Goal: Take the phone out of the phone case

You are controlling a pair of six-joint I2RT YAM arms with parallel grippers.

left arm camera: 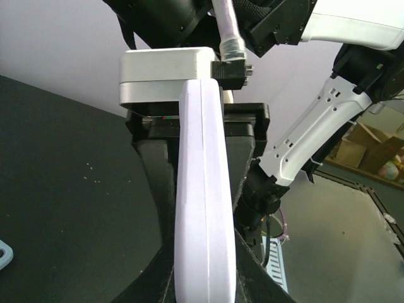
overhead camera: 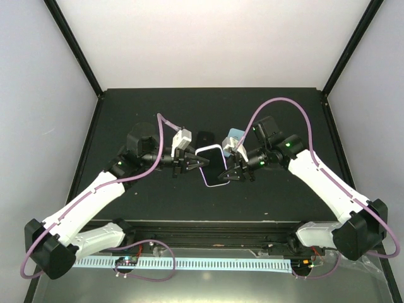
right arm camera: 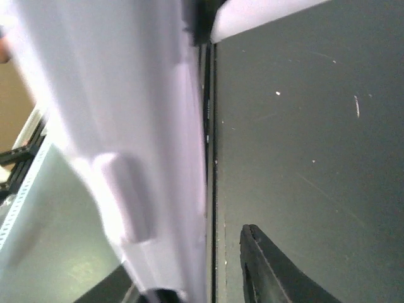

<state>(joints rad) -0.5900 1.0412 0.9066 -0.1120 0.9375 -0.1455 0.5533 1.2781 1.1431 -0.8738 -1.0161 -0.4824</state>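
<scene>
A phone with a dark screen sits in a lavender case [overhead camera: 213, 166], held off the black table between my two grippers. My left gripper [overhead camera: 192, 163] is shut on the case's left edge. In the left wrist view the case's pale edge [left arm camera: 203, 208] runs up between the two black fingers. My right gripper [overhead camera: 232, 172] is at the case's right edge. In the right wrist view the blurred lavender case [right arm camera: 126, 145] fills the left side. One black finger [right arm camera: 268, 274] stands apart from it with a gap, so the jaws are open.
A black rectangular object [overhead camera: 204, 139] lies flat on the table just behind the held phone. A light blue object [overhead camera: 235, 133] lies beside it, also seen at the left wrist view's edge [left arm camera: 4, 255]. Black frame posts stand at the table's corners.
</scene>
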